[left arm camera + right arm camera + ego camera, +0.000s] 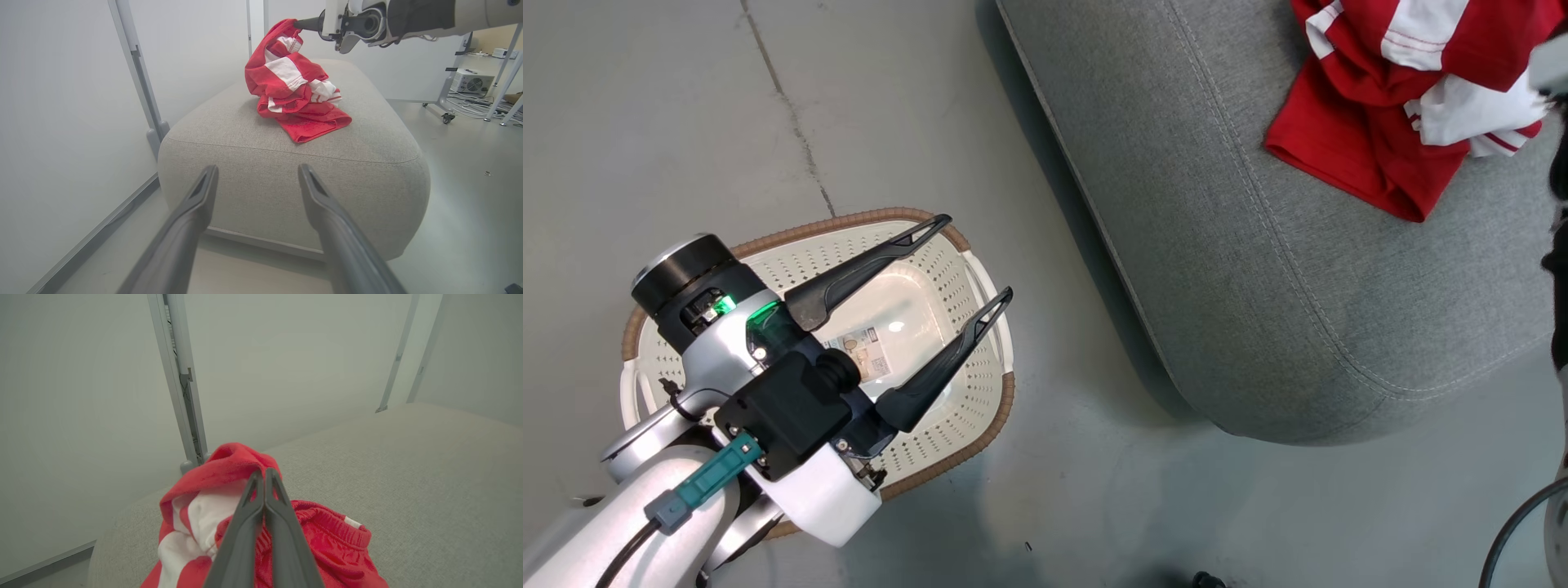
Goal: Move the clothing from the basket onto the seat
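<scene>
Grey floor (670, 122) with a crack line. Head view: the basket (984, 420) stands on it at lower left, near the seat's (1258, 286) rounded corner but not touching it. Its bottom is bare, with a label (862, 349) stuck on. Over the basket hangs the left gripper (978, 254), fingers spread wide with nothing between them. On the seat top, well back from the rounded corner and clear of the stitched edge, lies the clothing (1364, 139), bunched, red with white panels.

Left wrist view: the left fingers are apart and point at the seat's front side, not touching it. The clothing sits in a heap near the middle of the seat top, one red hem spread flat toward the front edge. From upper right comes the right gripper (299, 23), tips closed on the heap's top fold and holding it up in a peak. The rest of the heap rests on the seat. A grey post (141, 81) stands against the white wall (61, 122) left of the seat, and a white box (470, 81) sits on the floor at far right.

Right wrist view: the right fingers are pressed together, with the red top fold pinched at the tips. A white panel and an elastic waistband lie below the fingers. The seat top runs off to the right, with the wall and post behind.
</scene>
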`<state>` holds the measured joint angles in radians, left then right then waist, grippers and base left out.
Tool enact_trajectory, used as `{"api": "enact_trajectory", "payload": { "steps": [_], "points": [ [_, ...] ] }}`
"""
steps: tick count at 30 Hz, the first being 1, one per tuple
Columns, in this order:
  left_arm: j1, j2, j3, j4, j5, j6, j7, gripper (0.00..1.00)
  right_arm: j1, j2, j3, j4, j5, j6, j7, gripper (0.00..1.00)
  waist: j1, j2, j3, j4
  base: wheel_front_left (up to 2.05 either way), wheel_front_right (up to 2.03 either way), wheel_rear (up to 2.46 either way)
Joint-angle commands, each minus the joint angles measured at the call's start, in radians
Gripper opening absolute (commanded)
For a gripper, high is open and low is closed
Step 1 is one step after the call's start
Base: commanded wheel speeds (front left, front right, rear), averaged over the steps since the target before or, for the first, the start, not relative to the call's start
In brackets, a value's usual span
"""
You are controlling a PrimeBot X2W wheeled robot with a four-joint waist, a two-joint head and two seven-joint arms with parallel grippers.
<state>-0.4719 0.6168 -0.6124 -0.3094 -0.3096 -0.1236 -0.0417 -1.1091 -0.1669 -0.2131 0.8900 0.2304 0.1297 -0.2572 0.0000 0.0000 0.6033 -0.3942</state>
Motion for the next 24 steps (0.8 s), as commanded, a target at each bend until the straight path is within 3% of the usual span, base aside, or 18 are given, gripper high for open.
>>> {"api": "enact_trajectory", "payload": {
  "steps": [1,5,6,7,15,24],
  "points": [
    [-0.01,0.003,0.003,0.005,-0.004,-0.004,-0.006,1.0,0.017,-0.003,-0.011,0.005,0.004,0.002,-0.01,0.0,0.0,0.0,0.002,0.003,0.0,0.0,0.0],
    [-0.001,-0.006,-0.007,0.024,-0.01,-0.004,-0.019,1.0,0.073,-0.002,-0.052,-0.023,-0.019,0.002,-0.01,0.02,0.0,0.0,-0.017,0.008,0.0,0.0,0.0],
    [0.003,-0.008,-0.009,0.03,-0.012,-0.004,-0.023,1.0,0.089,0.007,-0.06,-0.024,-0.027,0.002,-0.009,0.47,0.0,0.0,-0.027,0.009,0.0,0.0,0.0],
    [0.008,-0.011,-0.01,0.037,-0.013,-0.001,-0.029,1.0,0.102,0.013,-0.068,-0.034,-0.04,0.002,-0.008,1.0,0.0,0.0,-0.038,0.01,0.0,0.0,0.0],
    [0.067,-0.066,-0.024,0.105,-0.041,0.042,-0.089,1.0,0.244,0.025,-0.105,-0.124,-0.093,0.001,-0.008,1.0,0.0,0.0,-0.177,0.051,0.0,0.0,0.0],
    [0.164,-0.13,-0.025,0.168,-0.096,0.097,-0.151,1.0,0.489,0.066,-0.033,-0.334,-0.117,0.001,-0.007,1.0,0.0,0.0,-0.316,0.135,0.0,0.0,0.0]
  ]
}}
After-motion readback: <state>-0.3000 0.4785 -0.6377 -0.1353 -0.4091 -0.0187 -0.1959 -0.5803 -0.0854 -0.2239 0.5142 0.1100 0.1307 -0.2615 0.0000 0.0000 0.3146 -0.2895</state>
